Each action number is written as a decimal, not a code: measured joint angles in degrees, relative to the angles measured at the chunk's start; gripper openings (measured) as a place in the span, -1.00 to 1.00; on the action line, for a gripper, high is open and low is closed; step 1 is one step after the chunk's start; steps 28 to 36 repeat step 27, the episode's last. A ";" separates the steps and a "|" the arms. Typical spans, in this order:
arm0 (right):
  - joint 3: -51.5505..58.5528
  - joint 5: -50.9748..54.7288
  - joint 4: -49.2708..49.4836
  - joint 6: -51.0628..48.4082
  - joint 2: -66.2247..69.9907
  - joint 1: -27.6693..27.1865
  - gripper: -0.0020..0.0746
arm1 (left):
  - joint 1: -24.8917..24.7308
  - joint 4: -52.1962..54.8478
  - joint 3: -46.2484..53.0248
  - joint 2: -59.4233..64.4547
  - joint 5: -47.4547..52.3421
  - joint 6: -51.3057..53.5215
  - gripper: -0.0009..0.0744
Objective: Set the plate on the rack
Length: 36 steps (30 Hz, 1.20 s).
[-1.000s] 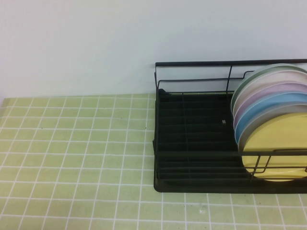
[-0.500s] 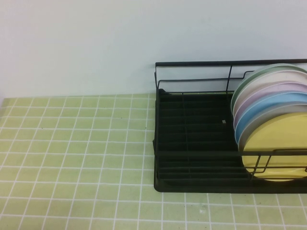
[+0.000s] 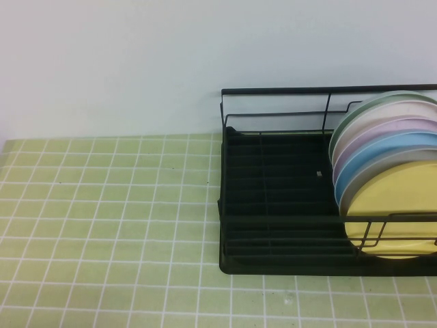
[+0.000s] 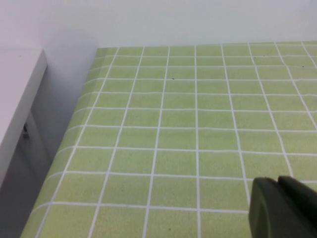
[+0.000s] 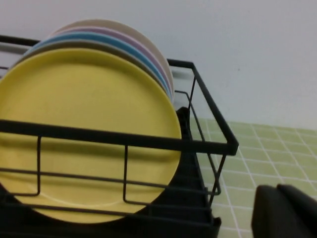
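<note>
High view: plates stand in rack, none on table. Left gripper closed, empty, over table; right gripper closed, empty, beside rack. We judge placing done; no plate left to fetch.

Out front, a pale green tabletop covering ruled in white grid lines, lying flat and running back to a plain white matte wall. Meeting in one straight line along the far edge. Over to the left wrist view: green covering curving down over the table's side edge, and just beside it a white flat-topped slab of furniture, grey shadow pooled in the gap between. Soft, even light everywhere, a touch dimmer down in that gap.
</note>
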 joint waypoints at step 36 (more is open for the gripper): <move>1.23 8.93 -5.77 7.88 -0.23 3.10 -0.95 | 0.00 0.00 0.00 0.00 0.00 0.00 -0.98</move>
